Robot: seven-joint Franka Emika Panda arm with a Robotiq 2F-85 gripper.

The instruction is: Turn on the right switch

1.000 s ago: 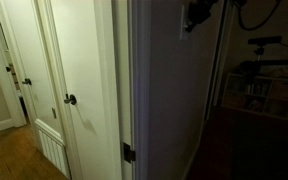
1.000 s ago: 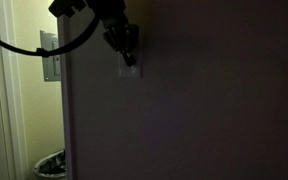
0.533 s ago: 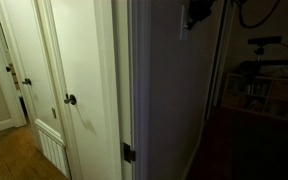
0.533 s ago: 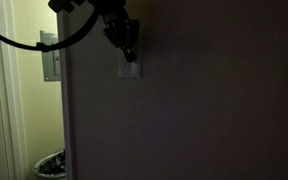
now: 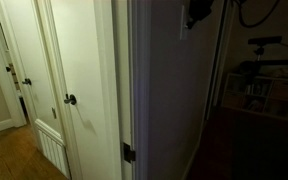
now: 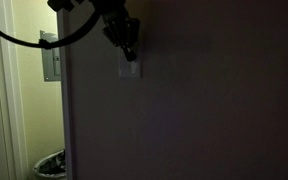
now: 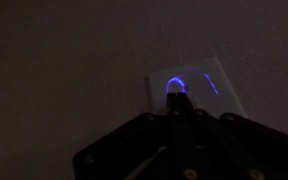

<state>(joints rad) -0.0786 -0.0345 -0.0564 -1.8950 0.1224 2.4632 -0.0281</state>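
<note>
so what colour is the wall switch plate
The switch plate is pale grey-white, clearest in an exterior view.

No writing, label, brand, number or sign can be read in any view. The switch plate (image 7: 216,92) on the wall is a pale shape in the wrist view, with blue streaks of light on it. The grey box (image 6: 50,62) in an exterior view is too small and dim for any marking to be made out.
</note>
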